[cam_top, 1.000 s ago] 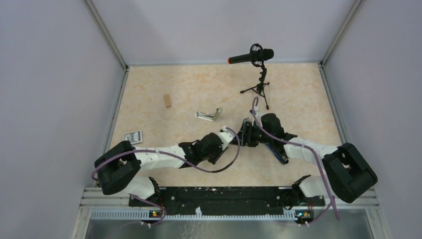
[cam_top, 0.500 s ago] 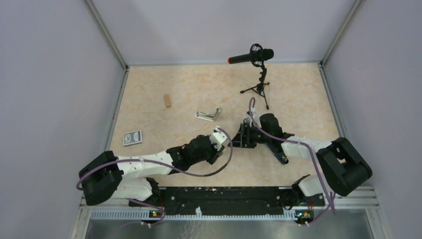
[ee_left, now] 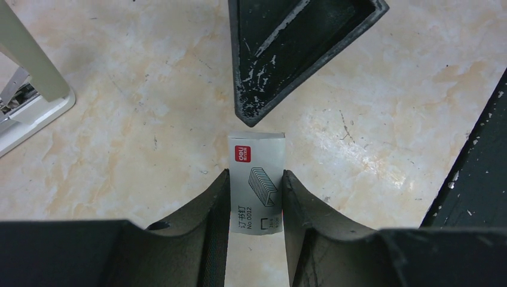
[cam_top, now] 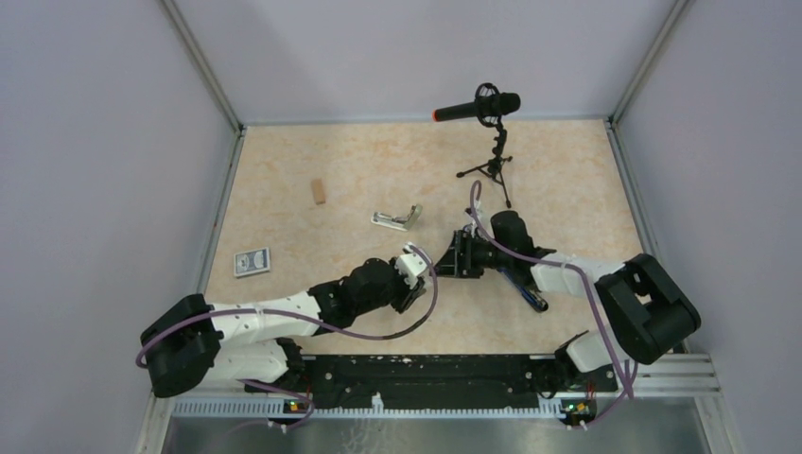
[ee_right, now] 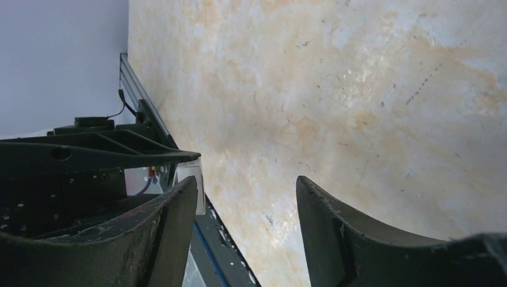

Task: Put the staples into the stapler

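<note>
**Light box of staples pinched on the near side of the open stapler**

The staple box (ee_left: 256, 156), a small white carton with a red mark and a drawing of a staple strip on its face, sits between the fingers of the left gripper (ee_left: 256, 179). Both fingers press against its long sides, so this gripper is closed on the box. In the top view the pair is just beyond the stapler (cam_top: 397, 219) on the side towards the arms' bases, slightly to the right of it. The stapler lies on the surface (cam_top: 567, 189) with its halves hinged apart and the metal rail showing.

The right gripper (ee_right: 246, 185) stands open with nothing between its fingers. It is near the box on the side away from the stapler, and one finger points at the box's far end.

The box is probably very light and thin-walled, so a hard squeeze would likely crush it. The present hold across the narrow width looks right, since it leaves the end flap free. The staples inside are likely stiff strips that snap or scatter easily. The stapler looks light and may skid on the smooth surface; its base seems the part to steady.
</note>
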